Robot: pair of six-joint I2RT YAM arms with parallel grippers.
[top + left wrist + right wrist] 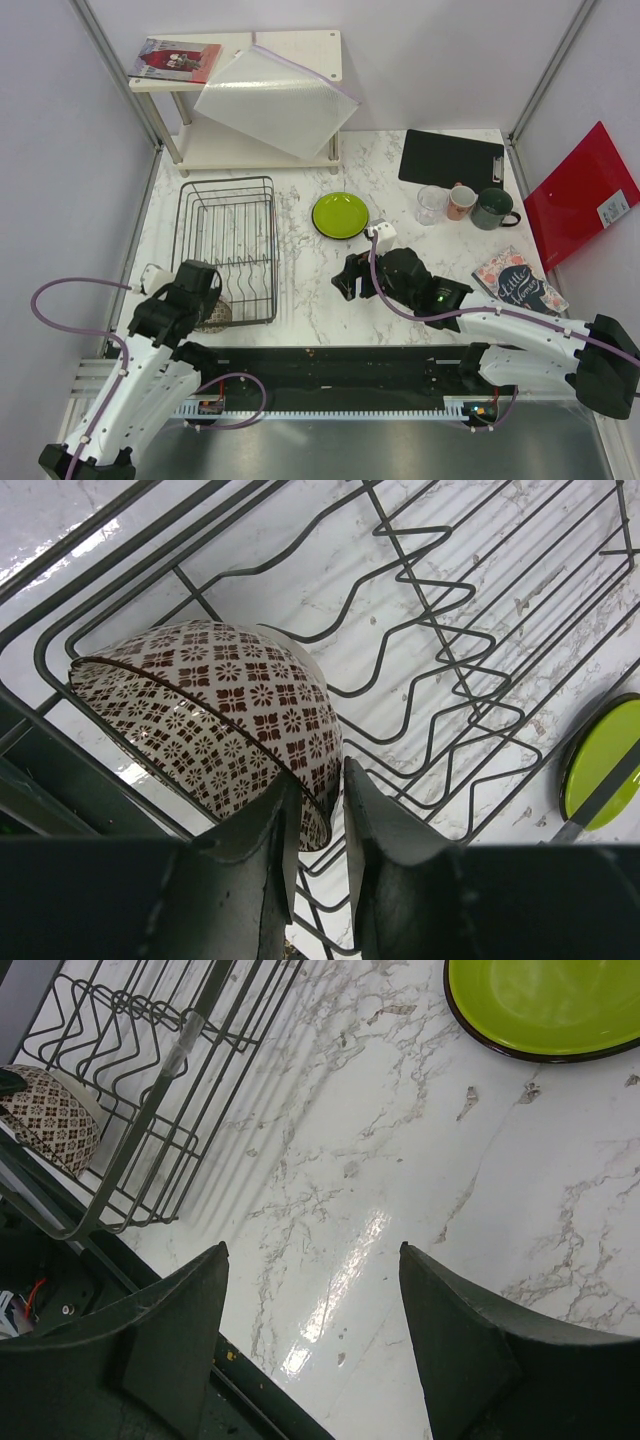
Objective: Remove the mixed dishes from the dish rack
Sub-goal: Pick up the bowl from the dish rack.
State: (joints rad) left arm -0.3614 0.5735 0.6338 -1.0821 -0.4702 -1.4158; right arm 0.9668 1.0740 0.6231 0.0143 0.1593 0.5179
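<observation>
A red-brown patterned bowl lies tilted at the near end of the black wire dish rack. My left gripper has its jaws close together on either side of the bowl's rim, pinching it. From above, the left gripper is over the bowl at the near corner of the dish rack. The lime-green plate, clear glass, pink cup and dark mug stand on the table. My right gripper hovers open and empty over bare marble, near the plate.
A white two-tier shelf at the back carries a book and a plastic sheet. A black clipboard, a book and a red folder lie to the right.
</observation>
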